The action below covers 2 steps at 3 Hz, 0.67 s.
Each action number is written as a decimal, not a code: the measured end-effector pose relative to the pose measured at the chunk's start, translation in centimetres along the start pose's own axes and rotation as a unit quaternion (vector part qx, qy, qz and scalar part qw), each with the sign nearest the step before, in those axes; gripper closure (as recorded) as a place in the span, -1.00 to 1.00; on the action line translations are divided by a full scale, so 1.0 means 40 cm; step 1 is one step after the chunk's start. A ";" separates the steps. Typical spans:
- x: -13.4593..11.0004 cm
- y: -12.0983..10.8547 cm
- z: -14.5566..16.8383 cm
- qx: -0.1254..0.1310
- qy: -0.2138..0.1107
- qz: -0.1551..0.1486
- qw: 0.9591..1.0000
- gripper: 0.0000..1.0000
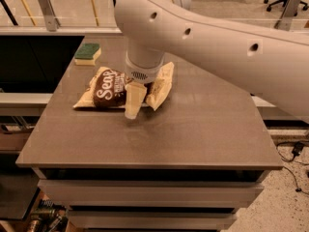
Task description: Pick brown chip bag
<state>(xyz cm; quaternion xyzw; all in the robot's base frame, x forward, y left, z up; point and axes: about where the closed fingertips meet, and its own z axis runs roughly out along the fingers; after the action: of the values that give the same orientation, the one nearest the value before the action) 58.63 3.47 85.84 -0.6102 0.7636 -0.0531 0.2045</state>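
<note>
The brown chip bag [106,88] lies flat on the table [193,129], left of centre, with a dark brown middle, white script and cream-tan ends. Its right end [161,81] is crumpled and stands up a little. My gripper [140,99] hangs from the big white arm [217,37] and points down over the bag's right half. It is open. One cream finger [134,99] stands at the bag's near edge with its tip close to the table. The other finger is hidden behind the wrist.
A green-and-yellow sponge [88,53] lies at the table's far left corner. A dark bin or counter [29,62] borders the table on the left. The white arm crosses the upper right of the view.
</note>
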 end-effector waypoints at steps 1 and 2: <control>0.003 -0.002 0.002 0.002 0.003 0.000 1.000 -0.63; 0.003 0.000 0.002 0.002 0.003 0.000 1.000 -0.19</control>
<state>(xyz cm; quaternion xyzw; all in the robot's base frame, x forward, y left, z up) 58.66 3.38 85.73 -0.6098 0.7638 -0.0569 0.2035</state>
